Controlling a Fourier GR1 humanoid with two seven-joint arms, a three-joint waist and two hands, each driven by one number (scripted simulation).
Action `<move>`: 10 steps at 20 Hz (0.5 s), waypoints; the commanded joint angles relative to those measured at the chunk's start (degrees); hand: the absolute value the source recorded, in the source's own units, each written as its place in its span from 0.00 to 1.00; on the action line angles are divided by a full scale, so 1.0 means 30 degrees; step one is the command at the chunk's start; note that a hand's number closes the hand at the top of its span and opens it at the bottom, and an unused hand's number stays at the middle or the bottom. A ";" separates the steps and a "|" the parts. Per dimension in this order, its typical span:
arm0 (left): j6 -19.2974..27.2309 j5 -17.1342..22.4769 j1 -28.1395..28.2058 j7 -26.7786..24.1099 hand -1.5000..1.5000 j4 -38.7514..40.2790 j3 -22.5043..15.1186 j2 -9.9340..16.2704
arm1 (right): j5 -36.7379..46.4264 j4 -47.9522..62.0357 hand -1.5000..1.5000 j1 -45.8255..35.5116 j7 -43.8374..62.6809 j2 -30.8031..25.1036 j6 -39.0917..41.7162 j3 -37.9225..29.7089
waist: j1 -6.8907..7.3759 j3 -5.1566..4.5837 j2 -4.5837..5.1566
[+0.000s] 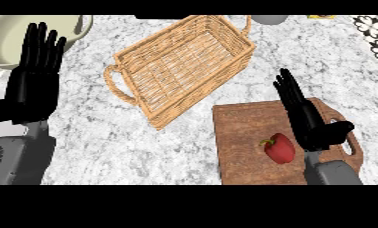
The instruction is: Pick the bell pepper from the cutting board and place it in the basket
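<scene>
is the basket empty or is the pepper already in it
Empty. The basket shows only bare wicker inside; the bell pepper lies on the cutting board, beside the open right hand.

We find no text, label, brand, number or sign that we can read anywhere in the head view.
</scene>
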 commanded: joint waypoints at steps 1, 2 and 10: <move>0.0427 -0.0990 -0.0102 0.1235 0.50 -0.1056 -0.0552 0.0727 | 0.0570 -0.1225 1.00 -0.1112 0.0599 -0.0374 0.1615 0.1453 | 0.0162 0.0157 0.0368; -0.0383 -0.1505 0.0052 0.0908 0.50 0.0107 -0.0488 0.1812 | 0.1051 -0.1868 1.00 -0.1325 0.0133 -0.0556 0.3285 0.3194 | 0.0339 0.0151 0.0359; -0.0980 -0.5008 0.0970 0.1766 0.50 0.0795 -0.2861 0.3923 | 0.1330 -0.5549 1.00 0.0433 -0.0756 0.0462 0.9378 1.1470 | 0.0060 0.0182 0.0102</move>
